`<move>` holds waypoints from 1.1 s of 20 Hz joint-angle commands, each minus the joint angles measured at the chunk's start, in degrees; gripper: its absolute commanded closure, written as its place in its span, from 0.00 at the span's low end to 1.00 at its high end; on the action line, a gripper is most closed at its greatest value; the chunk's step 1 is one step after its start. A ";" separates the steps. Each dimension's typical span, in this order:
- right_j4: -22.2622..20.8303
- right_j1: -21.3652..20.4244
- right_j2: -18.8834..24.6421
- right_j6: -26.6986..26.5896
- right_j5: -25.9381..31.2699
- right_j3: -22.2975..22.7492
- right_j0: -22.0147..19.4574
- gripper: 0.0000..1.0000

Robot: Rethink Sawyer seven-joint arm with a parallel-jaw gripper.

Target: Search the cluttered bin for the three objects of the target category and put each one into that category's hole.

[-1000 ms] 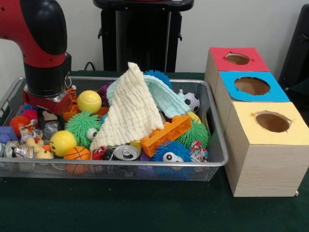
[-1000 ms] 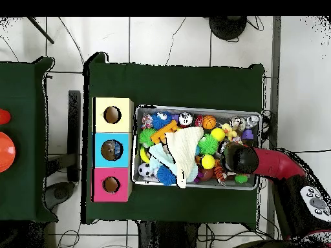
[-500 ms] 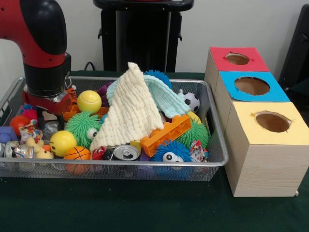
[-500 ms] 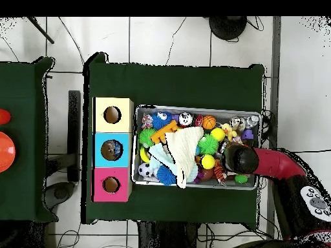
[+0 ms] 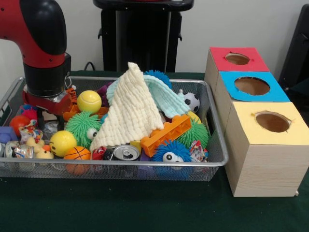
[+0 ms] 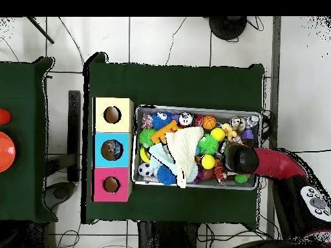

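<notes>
Front view, contents listed. Red and black robot arm [image 5: 41, 46] at upper left of the frame, reaching down into the left end of a silver wire-mesh bin [image 5: 212, 159] on a dark green table [image 5: 145, 208]. Tool [image 5: 46, 118] low among the toys beneath the arm's black wrist; its fingers are spread wide.

Bin contents, left to right: orange-red ball [image 5: 18, 123]; yellow smiley ball [image 5: 63, 142]; small orange basketball [image 5: 77, 154]; yellow tennis ball [image 5: 89, 101]; green spiky ball with an eye [image 5: 83, 126]; cream waffle-weave cloth [image 5: 130, 108] draped in a peak at centre, lying over a pale teal cloth [image 5: 164, 99]; silver-topped drink can [image 5: 125, 153] upright at the front rim; orange toy brick [image 5: 166, 134]; blue spiky ball with an eye [image 5: 171, 152]; second green spiky ball [image 5: 195, 133]; small black-and-white football [image 5: 191, 101] at the back right.

Right of the bin, just beside it: a row of three wooden boxes, each with a round hole on top: red-topped box [image 5: 237, 59] at the back, blue-topped box [image 5: 252, 86] in the middle, yellow-topped box [image 5: 273, 123] in front.

Overhead view: arm enters from lower right, its end over the right part of the bin [image 6: 197, 184]; boxes at the bin's left.
</notes>
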 commanded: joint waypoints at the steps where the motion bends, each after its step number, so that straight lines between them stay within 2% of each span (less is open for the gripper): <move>1: -5.39 9.96 3.34 -6.43 -4.67 -1.84 -1.40 0.00; 22: -5.22 10.24 3.84 -6.85 -4.02 -2.32 -1.46 0.00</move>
